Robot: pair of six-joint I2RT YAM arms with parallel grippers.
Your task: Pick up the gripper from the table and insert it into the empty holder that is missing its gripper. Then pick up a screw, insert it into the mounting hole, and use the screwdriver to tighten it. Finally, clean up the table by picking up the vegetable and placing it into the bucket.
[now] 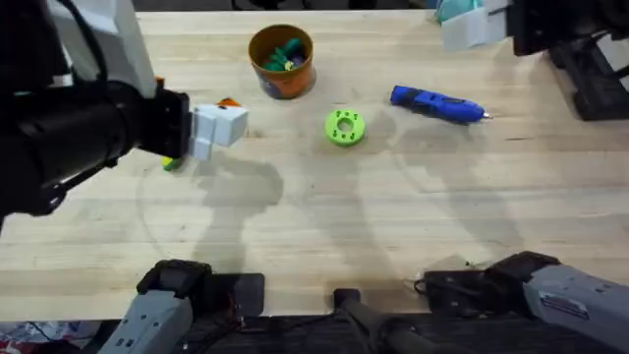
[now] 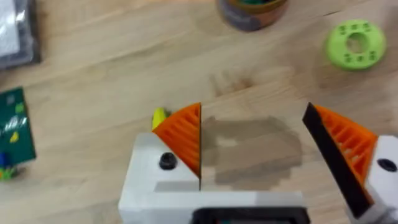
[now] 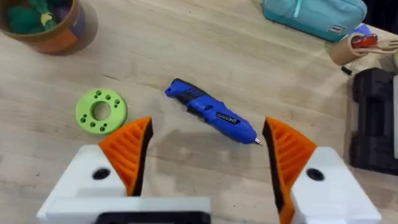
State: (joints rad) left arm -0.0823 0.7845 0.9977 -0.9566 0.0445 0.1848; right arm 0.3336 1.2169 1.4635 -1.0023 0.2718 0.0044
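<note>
My left gripper (image 2: 261, 146) hangs open high over the table's left side, with bare wood between its orange fingers; overhead it shows as a white block (image 1: 220, 126). A yellow bit of the vegetable (image 2: 159, 116) peeks from behind one finger, and a yellow-green piece (image 1: 172, 164) lies under the arm's edge. The orange-brown bucket (image 1: 281, 61) stands at the back, holding coloured toys. The blue screwdriver (image 1: 437, 104) lies right of centre, ahead of my open right gripper (image 3: 208, 155). The holder is a white finger mount on my own gripper. The orange gripper pieces and their black screws are in view.
A round green disc with holes (image 1: 344, 127) lies between the bucket and the screwdriver. A teal container (image 3: 314, 15) and a black case (image 3: 373, 118) sit at the back right. A green card (image 2: 15, 124) and a plastic bag (image 2: 15, 37) lie to the left.
</note>
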